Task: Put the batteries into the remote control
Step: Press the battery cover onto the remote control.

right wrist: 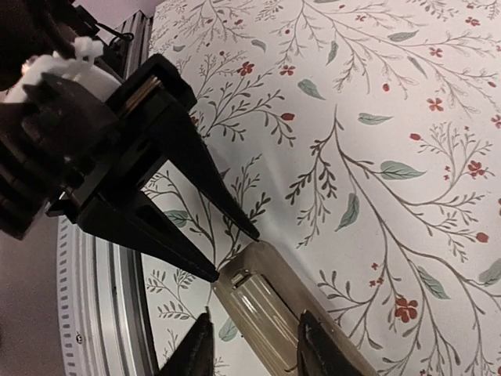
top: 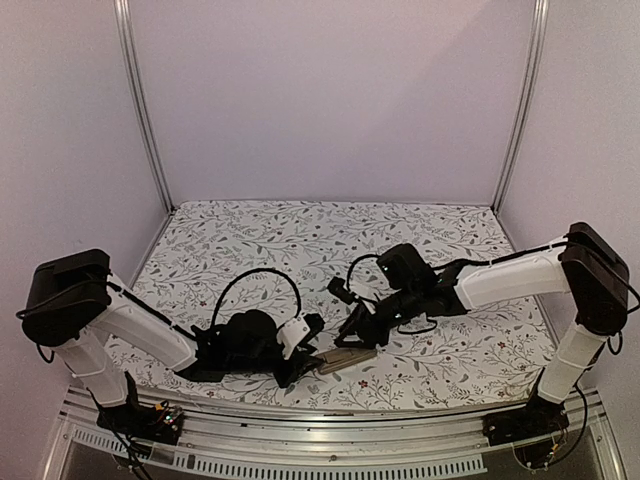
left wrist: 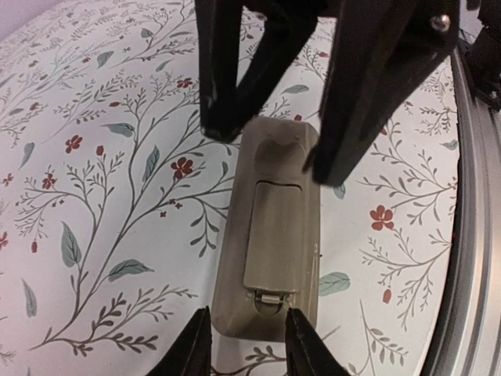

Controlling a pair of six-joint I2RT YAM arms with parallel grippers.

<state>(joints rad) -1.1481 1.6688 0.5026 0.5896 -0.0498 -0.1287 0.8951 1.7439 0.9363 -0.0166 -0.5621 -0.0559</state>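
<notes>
Left gripper first: its black, tapered fingers straddle the near end of the remote, one on each long edge. The remote lies flat with its tan-grey back up, a slim matte plastic bar with rounded corners, close to the front edge of the tabletop. A smooth rectangular cover sits in that back, with a small shiny latch at the near end. Over at the far end, the right gripper stands parted, one black wedge-shaped finger on either side of the bar; whether they touch it, I can't tell. Underneath is a white surface printed with grey-green leaves and small red flowers. Just beside it runs a grooved aluminium rail.
</notes>
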